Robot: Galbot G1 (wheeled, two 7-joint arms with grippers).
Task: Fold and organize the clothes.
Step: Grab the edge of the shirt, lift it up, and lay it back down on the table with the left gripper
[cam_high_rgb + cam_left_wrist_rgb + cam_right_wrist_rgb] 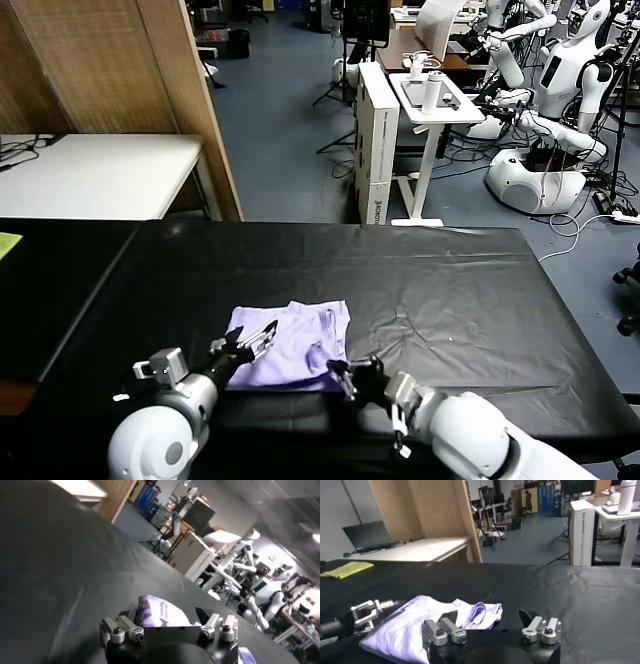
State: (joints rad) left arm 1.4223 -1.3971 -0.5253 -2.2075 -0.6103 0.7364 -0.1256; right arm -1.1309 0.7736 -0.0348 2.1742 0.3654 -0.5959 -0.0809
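Note:
The lavender T-shirt (295, 345) lies folded into a rough rectangle on the black table (450, 300), near the front edge. My left gripper (253, 340) is open, low over the shirt's left part. In the left wrist view the shirt (161, 612) lies between its spread fingers (202, 615). My right gripper (350, 378) is nearly closed and empty at the shirt's near right corner. In the right wrist view the shirt (420, 622) lies just beyond the right gripper (487, 617), and the left gripper (367, 614) shows at the shirt's left side.
A yellow-green cloth (6, 243) lies at the table's far left edge and also shows in the right wrist view (347, 569). A white table (100, 175) and a wooden partition (190, 100) stand behind. A cardboard box (375, 140), a white stand and other robots are farther back.

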